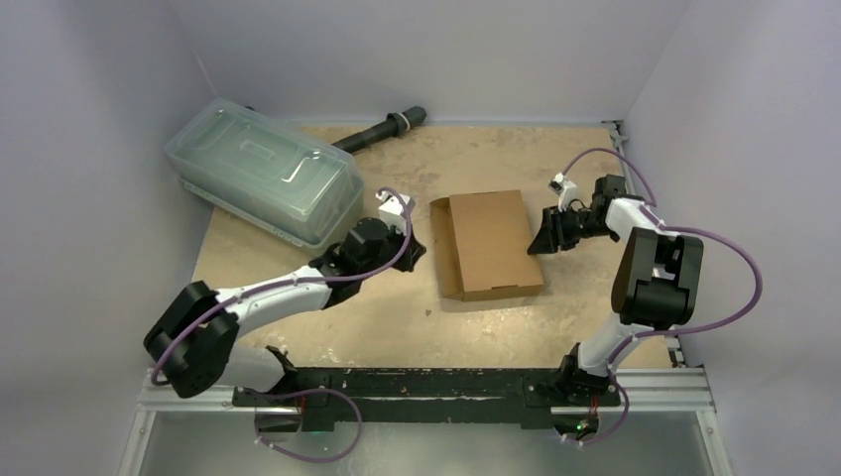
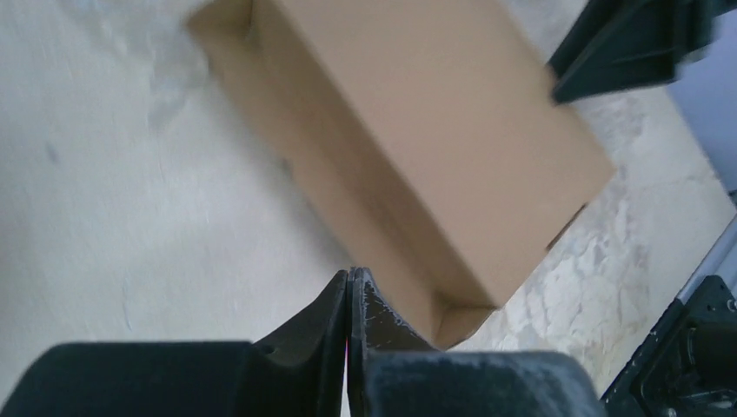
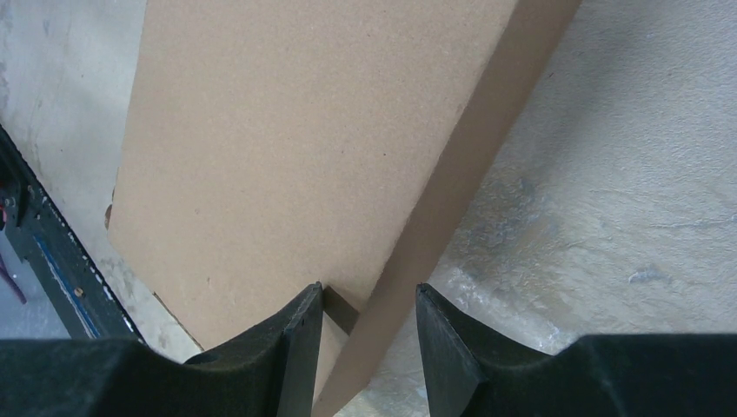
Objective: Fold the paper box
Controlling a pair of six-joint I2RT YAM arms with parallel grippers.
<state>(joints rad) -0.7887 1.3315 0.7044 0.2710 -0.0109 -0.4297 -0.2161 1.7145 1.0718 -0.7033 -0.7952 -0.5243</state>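
Note:
The paper box (image 1: pixel 488 243) lies in the middle of the table, a shallow brown cardboard box with its lid down flat and a narrow open strip along its left side. My left gripper (image 1: pixel 418 250) sits just off the box's left edge, apart from it. In the left wrist view it (image 2: pixel 349 278) is shut and empty, with the box (image 2: pixel 434 130) ahead of it. My right gripper (image 1: pixel 544 241) is at the box's right edge. In the right wrist view it (image 3: pixel 369 300) is open and straddles the box's side wall (image 3: pixel 434 208), with a gap on the outer side.
A clear greenish lidded plastic container (image 1: pixel 266 183) stands at the back left. A black cylinder (image 1: pixel 382 129) lies behind it. Grey walls close in the table on three sides, and a metal rail (image 1: pixel 446 389) runs along the near edge.

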